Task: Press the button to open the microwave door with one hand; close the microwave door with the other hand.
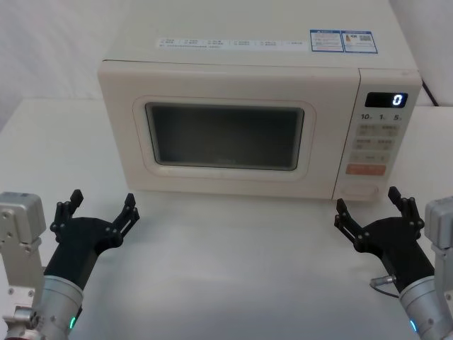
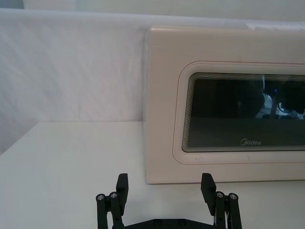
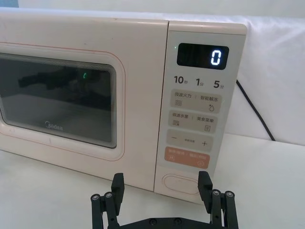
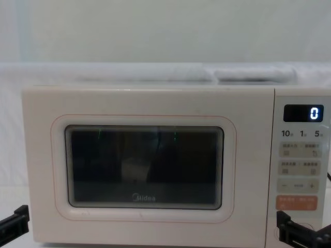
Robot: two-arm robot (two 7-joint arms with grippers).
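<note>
Directly ahead, shut microwave door [image 1: 225, 138].

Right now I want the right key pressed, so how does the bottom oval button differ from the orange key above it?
The button is a cream, pill-shaped oval with a thin outlined rim and no print; the orange key is a rectangle with white markings. The button sits lowest on the panel, the orange key directly above it. The right gripper hovers open in front of the button, not the orange key. Both are wide and lie flush in the same panel.
</note>
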